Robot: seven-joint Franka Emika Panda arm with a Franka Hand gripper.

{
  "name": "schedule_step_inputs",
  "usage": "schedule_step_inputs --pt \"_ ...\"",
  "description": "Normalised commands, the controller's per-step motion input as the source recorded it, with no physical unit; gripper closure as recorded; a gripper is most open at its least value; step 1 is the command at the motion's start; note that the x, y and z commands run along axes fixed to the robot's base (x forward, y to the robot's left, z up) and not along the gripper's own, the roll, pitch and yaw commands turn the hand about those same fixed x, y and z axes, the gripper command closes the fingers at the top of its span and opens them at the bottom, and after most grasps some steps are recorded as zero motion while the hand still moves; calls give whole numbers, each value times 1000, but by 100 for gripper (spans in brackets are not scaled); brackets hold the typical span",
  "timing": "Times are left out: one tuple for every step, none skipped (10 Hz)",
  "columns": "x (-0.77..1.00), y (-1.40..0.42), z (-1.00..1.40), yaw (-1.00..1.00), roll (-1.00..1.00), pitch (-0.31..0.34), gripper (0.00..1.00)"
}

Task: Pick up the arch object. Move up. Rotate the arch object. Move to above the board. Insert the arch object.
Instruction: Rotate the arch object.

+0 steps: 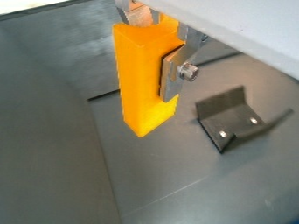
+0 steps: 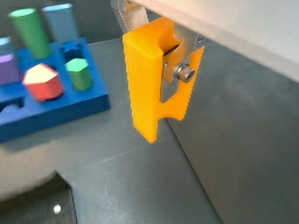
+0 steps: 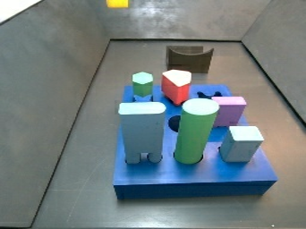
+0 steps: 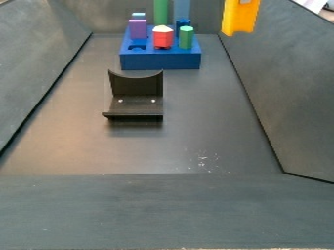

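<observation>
Pincer (image 1: pixel 173 54) up high and clamped on the arch object (image 1: pixel 145 79): in a wrist view one silver finger (image 1: pixel 176 68) lies flat against the orange side, the yellow block hanging down from the grip well above the floor. Off to one side and far below sits the fixture (image 1: pixel 237 115), clear of everything.

Next wrist view: the pincer (image 2: pixel 173 58) pinches the arch object (image 2: pixel 152 83) near its upper end, a finger plate (image 2: pixel 183 72) pressed to its flank, jaws only as wide as the slim block. Away beyond the hanging block lies the board (image 2: pixel 52 109), with a red block (image 2: pixel 42 84) and a green block (image 2: pixel 79 73) standing in it.

Side view now: just a yellow scrap of the arch object (image 3: pixel 117 4) shows at the upper edge, the pincer itself out of frame, and the board (image 3: pixel 191 179) well below and apart.

Last side view: the arch object (image 4: pixel 240 16) hangs high beside the board (image 4: pixel 160 60), not yet over it.

My read: lift done, rotation comes next. Turn slowly, keep the squeeze firm so the block can't pivot, and hold height until it is squared up to its hole.
</observation>
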Motion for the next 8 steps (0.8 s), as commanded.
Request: schedule_step_inputs --pt "27 9 -27 -1000 60 -50 100" --pt "24 8 -28 -1000 75 -61 100" --pt "21 8 -29 -976 88 -71 100" --pt "15 6 -31 -640 78 -65 100" --pt "11 4 -29 -425 68 -57 100" --pt "8 5 -25 -217 61 -50 100" --pt "0 0 -1000 -124 59 -49 100" --pt "6 1 -1000 -54 54 -55 100"
